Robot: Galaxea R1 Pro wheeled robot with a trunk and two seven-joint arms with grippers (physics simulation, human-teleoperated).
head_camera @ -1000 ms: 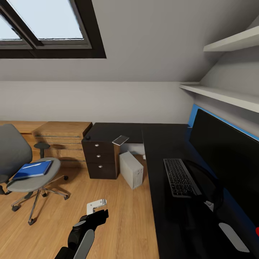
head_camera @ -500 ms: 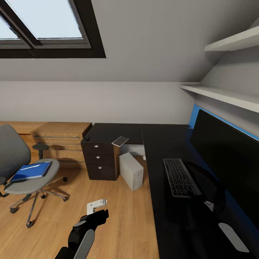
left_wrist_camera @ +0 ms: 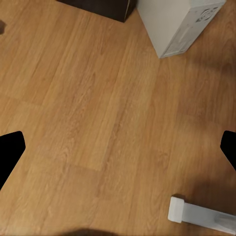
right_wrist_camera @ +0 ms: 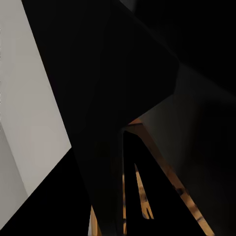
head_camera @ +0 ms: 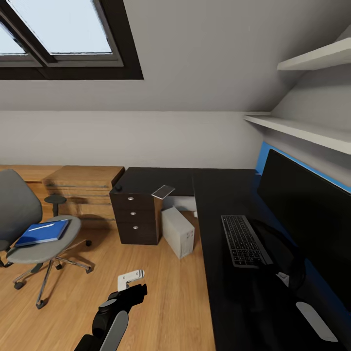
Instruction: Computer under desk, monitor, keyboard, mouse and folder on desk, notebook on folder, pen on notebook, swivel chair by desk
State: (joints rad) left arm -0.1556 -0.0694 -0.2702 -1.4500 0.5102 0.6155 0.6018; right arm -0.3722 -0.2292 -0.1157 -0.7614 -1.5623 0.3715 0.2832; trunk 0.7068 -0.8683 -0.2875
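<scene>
Left gripper (head_camera: pixel 130 279): dark arm low in the head view, black fingers held over bare floor; in the left wrist view, black fingertips (left_wrist_camera: pixel 10 150) at opposite edges, spread wide, nothing between.
Right gripper: cannot tell open or closed; right wrist view dark, close against black surfaces, with a sliver of wood floor.
Light wood plank floor (left_wrist_camera: pixel 93 113): under the left gripper.
Light grey-white boxy computer tower (head_camera: pixel 178 230): standing on the floor beside the desk edge, next to the dark three-drawer cabinet (head_camera: pixel 136 217).
Small thin pale grey notebook (head_camera: pixel 163 190): on the desk corner above the cabinet, overhanging the edge.
Small dark mouse (head_camera: pixel 118 186): at the cabinet top's left edge.
Long black-topped L-shaped desk (head_camera: pixel 229 302): at right.
Slim silver-grey keyboard with dark keys (head_camera: pixel 244 240): flat on the desk, just beside the monitor.
Large black flat monitor (head_camera: pixel 307 214): upright on the desk against the bright blue back panel.
Grey upholstered swivel chair on chrome wheeled base (head_camera: pixel 34 239): at left, well apart from the desk.
Flat bright blue folder (head_camera: pixel 43 231): lying on the chair seat.
</scene>
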